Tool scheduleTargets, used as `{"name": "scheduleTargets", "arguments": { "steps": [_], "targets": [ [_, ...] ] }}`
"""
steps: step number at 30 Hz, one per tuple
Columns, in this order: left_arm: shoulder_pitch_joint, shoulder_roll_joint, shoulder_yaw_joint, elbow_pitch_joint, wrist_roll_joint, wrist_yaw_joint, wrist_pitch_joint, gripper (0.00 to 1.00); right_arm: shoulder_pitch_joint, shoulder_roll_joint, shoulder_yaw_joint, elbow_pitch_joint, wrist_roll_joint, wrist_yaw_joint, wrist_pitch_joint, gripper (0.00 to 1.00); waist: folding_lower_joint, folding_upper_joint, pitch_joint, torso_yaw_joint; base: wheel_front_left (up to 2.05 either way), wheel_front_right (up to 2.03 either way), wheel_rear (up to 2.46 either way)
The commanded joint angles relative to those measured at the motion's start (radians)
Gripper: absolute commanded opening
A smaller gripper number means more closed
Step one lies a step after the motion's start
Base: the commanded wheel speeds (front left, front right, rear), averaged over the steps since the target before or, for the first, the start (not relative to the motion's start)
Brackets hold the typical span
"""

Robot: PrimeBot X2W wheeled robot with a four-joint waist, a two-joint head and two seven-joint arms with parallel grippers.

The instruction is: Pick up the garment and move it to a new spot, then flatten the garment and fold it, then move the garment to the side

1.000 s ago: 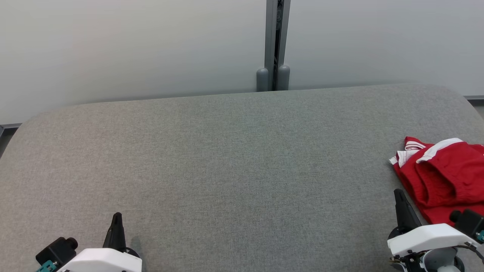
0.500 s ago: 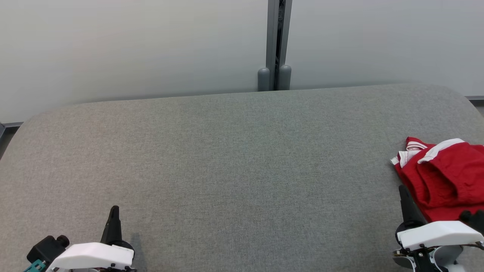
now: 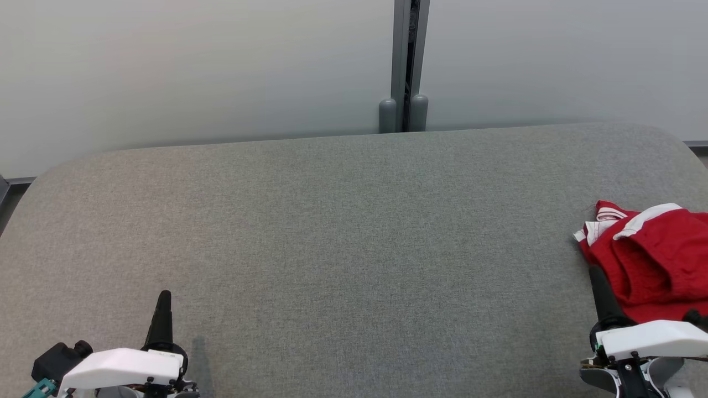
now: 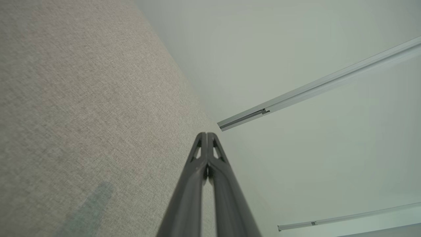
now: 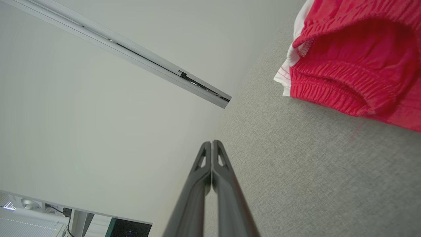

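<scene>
The garment [image 3: 652, 260] is a pair of red shorts with white trim, bunched at the right edge of the grey padded table [image 3: 354, 243]; the right wrist view shows the garment [image 5: 355, 59] and its elastic waistband at the upper right. My right gripper [image 3: 594, 272] is shut and empty, its tip beside the garment's near-left edge; its fingers [image 5: 212, 144] press together over bare table. At the lower left my left gripper [image 3: 164, 296] is shut and empty too, fingers [image 4: 206, 135] closed, far from the garment.
A pale partition wall [image 3: 193, 72] with a grey vertical post [image 3: 408, 61] stands behind the table's far edge. The table's corners are rounded. Bare grey fabric stretches between the two grippers.
Both grippers have risen slightly. The left one has turned to point nearly level. The garment lies where it was, and both grippers stay shut.
</scene>
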Motion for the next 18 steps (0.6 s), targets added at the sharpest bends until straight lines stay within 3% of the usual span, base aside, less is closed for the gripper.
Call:
{"name": "scheduleTargets", "arguments": {
  "steps": [1, 18],
  "targets": [
    [-0.031, 0.007, 0.008, -0.016, -0.026, -0.008, 0.004, 0.00, 0.000, -0.010, -0.006, -0.017, 0.027, 0.000, 0.009, 0.00, 0.0000, 0.0000, 0.000, 0.000, 0.00, 0.00, 0.00],
    [-0.043, 0.008, 0.027, -0.039, -0.182, -0.030, 0.046, 0.00, 0.007, -0.011, -0.025, -0.049, 0.193, 0.000, 0.051, 0.00, 0.0000, 0.0000, 0.002, 0.006, 0.00, 0.00, 0.00]
  ]
}}
